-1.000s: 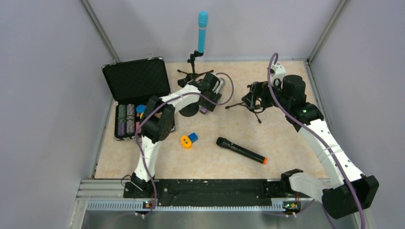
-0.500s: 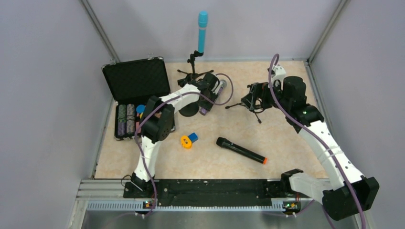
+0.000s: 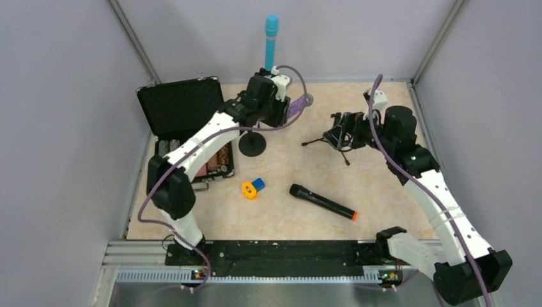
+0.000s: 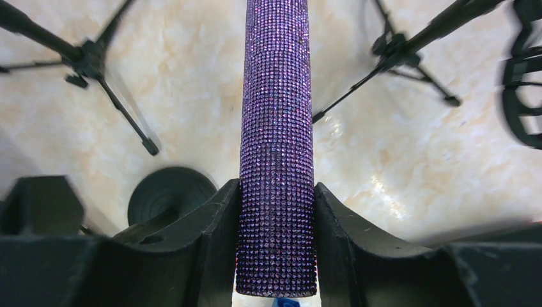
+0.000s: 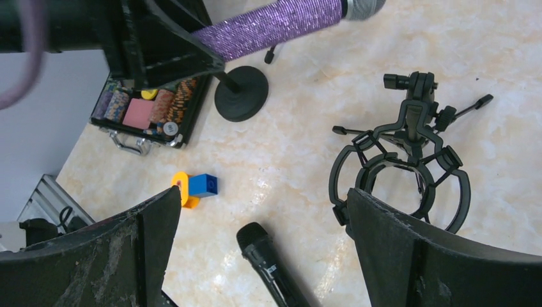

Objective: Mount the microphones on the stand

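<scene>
Snugly, left jaws clamp the glittery purple microphone (image 4: 277,160).

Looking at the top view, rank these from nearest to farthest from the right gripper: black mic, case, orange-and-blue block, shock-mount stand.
1. Shock-mount stand, just ahead of the fingers.
2. Black mic, mid-table, toward the bases.
3. Block, left of the mic.
4. Case, far left.
</scene>
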{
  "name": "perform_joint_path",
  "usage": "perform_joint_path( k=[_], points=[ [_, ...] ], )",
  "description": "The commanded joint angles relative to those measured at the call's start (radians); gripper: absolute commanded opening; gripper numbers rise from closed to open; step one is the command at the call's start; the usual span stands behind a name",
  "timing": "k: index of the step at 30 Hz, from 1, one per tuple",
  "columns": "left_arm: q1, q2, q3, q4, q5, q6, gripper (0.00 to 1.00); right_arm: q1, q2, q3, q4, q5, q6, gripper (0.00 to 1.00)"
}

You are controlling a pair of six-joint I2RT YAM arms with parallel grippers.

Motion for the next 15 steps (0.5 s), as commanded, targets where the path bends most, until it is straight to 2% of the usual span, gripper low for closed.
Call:
perform_joint_path(
  k=[1, 9, 15],
  points=[
    [0.002, -0.17, -0.085, 0.212, 0.044, -0.041, 0.0, -0.005, -0.032, -0.004, 0.067, -0.03, 0.031, 0.99],
    [0.003, -0.343, -0.197, 0.32, 0.086, -0.123, 0.0, -0.007, -0.045, -0.032, 0.136, -0.101, 0.136, 0.98],
    [0.003, -0.541, -0.355, 0.505, 0.132, -0.242, 0.0, -0.007, -0.049, -0.14, 0.456, -0.215, 0.418, 0.98]
  ],
)
